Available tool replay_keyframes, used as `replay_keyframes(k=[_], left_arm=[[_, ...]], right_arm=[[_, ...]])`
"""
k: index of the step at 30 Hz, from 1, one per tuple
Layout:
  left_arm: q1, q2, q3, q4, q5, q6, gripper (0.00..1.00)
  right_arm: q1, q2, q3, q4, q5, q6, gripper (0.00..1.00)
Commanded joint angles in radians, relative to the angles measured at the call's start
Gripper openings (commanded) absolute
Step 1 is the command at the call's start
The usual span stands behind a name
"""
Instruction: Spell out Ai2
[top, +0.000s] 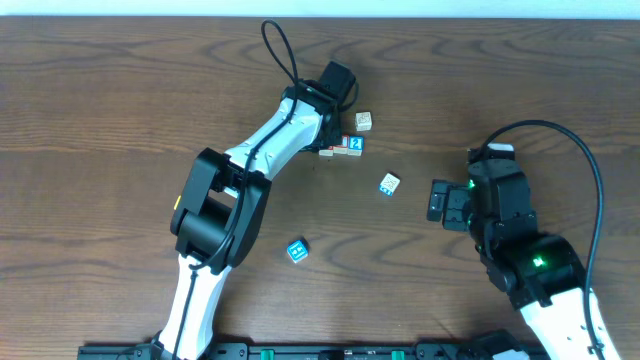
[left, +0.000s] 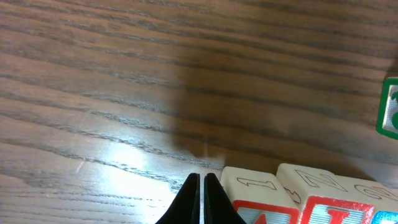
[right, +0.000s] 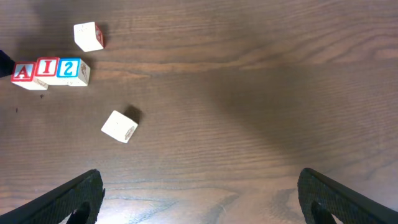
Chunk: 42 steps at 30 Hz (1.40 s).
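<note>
So the three blocks sit in one tight row on the far middle of the table (top: 100, 100), each touching the next: the A cube (right: 22, 73), then the I cube (right: 47, 67), then the 2 cube (right: 69, 68). From my right wrist cam it reads A-I-2 left to right, letters facing up and upright to that camera. The row's long axis runs side to side, roughly along the table's far edge and a bit skewed, with the A sitting slightly out of line. My left gripper (left: 200, 186) is pinched fully closed on nothing, tips right beside the A end; I honestly can't tell if they touch the block or sit just off it, the wrist view is too close. My right gripper (right: 199, 196) is spread wide with nothing in it, well apart from the row on the right side of the table. Loose stuff: a small cube (top: 363, 121) just behind the 2, a cream cube (right: 119, 126) between the row and my right arm, and a cyan cube (top: 297, 250) nearer me. The surface is dark wood grain, and a pale strip runs past the far edge.
</note>
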Motion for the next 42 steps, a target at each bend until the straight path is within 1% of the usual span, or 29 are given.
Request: replay_keyframes(k=[1, 4, 6, 10, 11, 14, 15, 17, 21, 26, 27, 28, 29, 30, 31, 32, 33, 38, 40, 42], left_arm=[[0.030, -0.026, -0.008, -0.002, -0.052, 0.018, 0.06], [0.072, -0.051, -0.003, -0.006, -0.058, 0.019, 0.06], [0.093, -0.084, 0.006, -0.006, -0.093, 0.023, 0.06], [0.103, -0.167, 0.015, 0.040, -0.090, 0.071, 0.06], [0.095, -0.183, 0.015, 0.056, -0.068, 0.071, 0.05], [0.069, -0.193, 0.015, 0.101, 0.066, 0.060, 0.06], [0.060, -0.188, 0.015, 0.106, 0.080, 0.051, 0.06], [0.043, -0.179, 0.014, 0.101, 0.062, 0.047, 0.06], [0.043, -0.183, 0.015, 0.056, -0.025, 0.040, 0.06], [0.124, -0.229, 0.015, -0.001, -0.071, 0.041, 0.06], [0.154, -0.246, 0.015, -0.019, -0.078, 0.045, 0.22], [0.183, -0.261, 0.015, -0.035, -0.077, 0.058, 0.42], [0.218, -0.280, 0.015, -0.060, -0.078, 0.068, 0.71], [0.246, -0.295, 0.015, -0.080, -0.078, 0.077, 0.82], [0.272, -0.309, 0.015, -0.098, -0.078, 0.090, 0.91], [0.297, -0.322, 0.015, -0.116, -0.079, 0.094, 0.98], [0.319, -0.332, 0.015, -0.134, -0.079, 0.094, 0.95], [0.436, -0.379, 0.015, -0.229, -0.103, 0.102, 0.95], [0.467, -0.380, 0.015, -0.255, -0.103, 0.111, 0.95], [0.486, -0.380, 0.015, -0.270, -0.103, 0.113, 0.96]], right_arm=[[-0.010, -0.002, 0.000, 0.002, 0.013, -0.011, 0.99], [-0.010, -0.002, 0.000, 0.002, 0.013, -0.011, 0.99], [-0.010, -0.002, 0.000, 0.002, 0.013, -0.011, 0.99], [-0.010, -0.002, 0.000, 0.002, 0.013, -0.011, 0.99], [-0.010, -0.002, 0.000, 0.002, 0.013, -0.011, 0.99], [-0.010, -0.002, 0.000, 0.002, 0.013, -0.011, 0.99], [-0.010, -0.002, 0.000, 0.002, 0.013, -0.011, 0.99], [-0.010, -0.002, 0.000, 0.002, 0.013, -0.011, 0.99], [-0.010, -0.002, 0.000, 0.002, 0.013, -0.011, 0.99], [-0.010, -0.002, 0.000, 0.002, 0.013, -0.011, 0.99], [-0.010, -0.002, 0.000, 0.002, 0.013, -0.011, 0.99], [-0.010, -0.002, 0.000, 0.002, 0.013, -0.011, 0.99], [-0.010, -0.002, 0.000, 0.002, 0.013, -0.011, 0.99], [-0.010, -0.002, 0.000, 0.002, 0.013, -0.011, 0.99], [-0.010, -0.002, 0.000, 0.003, 0.013, -0.011, 0.99], [-0.010, -0.002, 0.000, 0.017, 0.014, -0.011, 0.99], [-0.010, -0.002, 0.000, 0.032, 0.013, -0.011, 0.99], [-0.010, -0.002, 0.000, 0.047, 0.014, -0.011, 0.99], [-0.010, -0.002, 0.000, 0.122, 0.014, -0.011, 0.99], [-0.010, -0.002, 0.000, 0.221, -0.032, 0.005, 0.99]])
